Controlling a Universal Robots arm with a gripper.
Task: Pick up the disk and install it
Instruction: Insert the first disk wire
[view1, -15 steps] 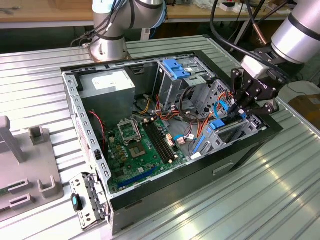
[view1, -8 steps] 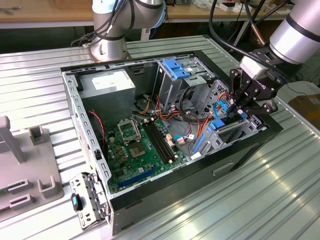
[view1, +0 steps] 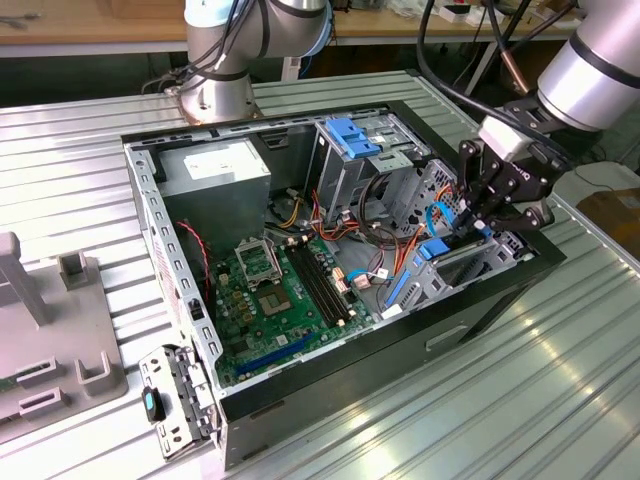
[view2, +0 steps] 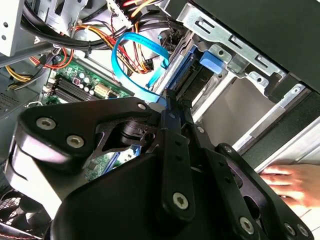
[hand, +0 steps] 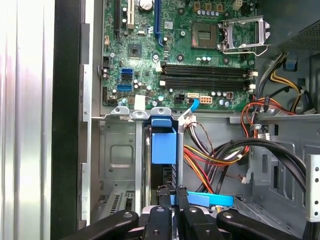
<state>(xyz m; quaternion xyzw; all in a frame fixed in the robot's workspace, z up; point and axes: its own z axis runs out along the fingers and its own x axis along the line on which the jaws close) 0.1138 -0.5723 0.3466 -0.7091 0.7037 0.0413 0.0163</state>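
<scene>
Quick rundown of where your arm is at. Your black two-finger gripper (view1: 468, 222) hangs over the metal drive bay (view1: 480, 262) at the end of the open black computer case (view1: 470, 310) on the exterior view's right. In both wrist views the fingers (hand: 169, 196) look pressed together with basically no gap, tips right at the edge of the disk. I can't tell whether they're touching it or pinching anything.

The disk, that flat grey metal drive with bright blue plastic side rails (hand: 164, 142), stands on edge in the bay slot, and you see it edge-on in the first wrist view. In the second wrist view its blue rail (view2: 179, 70) runs down into the bay just past the fingertips.

A light blue flat cable (view2: 125, 50) loops right beside the gripper. The green motherboard (view1: 270, 290) lies flat on the case floor. The case sits on a ribbed metal table (view1: 500, 410). A person's hand (view2: 292, 182) rests on that table just outside the case wall.
</scene>
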